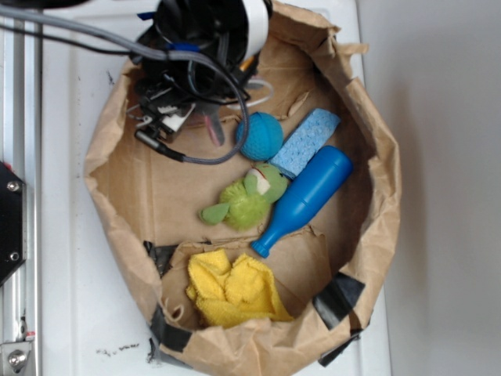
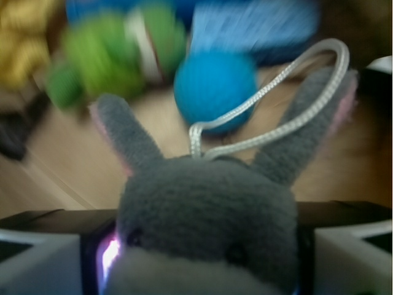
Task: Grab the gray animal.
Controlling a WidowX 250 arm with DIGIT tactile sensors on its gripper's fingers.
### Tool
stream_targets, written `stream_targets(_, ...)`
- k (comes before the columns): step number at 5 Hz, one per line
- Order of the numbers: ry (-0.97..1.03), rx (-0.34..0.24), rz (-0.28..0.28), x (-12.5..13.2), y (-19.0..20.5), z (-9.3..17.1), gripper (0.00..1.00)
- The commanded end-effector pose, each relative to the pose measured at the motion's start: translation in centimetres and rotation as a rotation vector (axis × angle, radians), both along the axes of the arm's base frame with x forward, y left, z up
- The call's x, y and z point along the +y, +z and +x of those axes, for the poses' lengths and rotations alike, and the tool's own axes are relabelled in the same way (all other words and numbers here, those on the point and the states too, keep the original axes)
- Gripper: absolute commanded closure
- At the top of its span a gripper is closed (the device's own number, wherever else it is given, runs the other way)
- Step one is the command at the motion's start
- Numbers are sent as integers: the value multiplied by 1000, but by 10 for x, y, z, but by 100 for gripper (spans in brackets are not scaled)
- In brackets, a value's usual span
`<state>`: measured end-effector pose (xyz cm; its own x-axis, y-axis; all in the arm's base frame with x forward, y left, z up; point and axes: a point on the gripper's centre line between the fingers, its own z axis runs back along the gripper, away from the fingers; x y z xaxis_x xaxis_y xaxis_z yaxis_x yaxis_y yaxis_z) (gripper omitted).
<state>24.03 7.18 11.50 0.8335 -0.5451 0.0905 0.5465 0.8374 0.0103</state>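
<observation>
gray plush fills the wrist view: the small gray stuffed animal [image 2: 206, 215], long pink-lined ears up and a silver cord loop on its head, sits clenched between the claw [image 2: 202, 258] and its two fingers [image 2: 43, 261]. beyond it lie a blue round ball [image 2: 215, 89] and a fuzzy lime-green plush toy [image 2: 110, 58]. from outside, the arm hangs over the far end of a brown paper tray [image 1: 117, 227] on the white bench [image 1: 70, 313], beside a blue plastic bottle [image 1: 307, 197], blue sponge [image 1: 307, 141] and yellow cloth [image 1: 233, 288].

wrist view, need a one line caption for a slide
Gray plush animal held between the claw fingers, with a blue ball and green plush toy blurred behind.
</observation>
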Motion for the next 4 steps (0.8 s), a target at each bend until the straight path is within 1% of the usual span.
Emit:
stream_targets(1, 264, -164, 20, -47, 80, 47, 100)
stream_targets(2, 452, -192, 79, -43, 75, 65, 100)
stream_targets(3, 483, -135, -2, -36, 74, 66, 100)
stream_targets(4, 466, -126, -42, -36, 75, 58, 100)
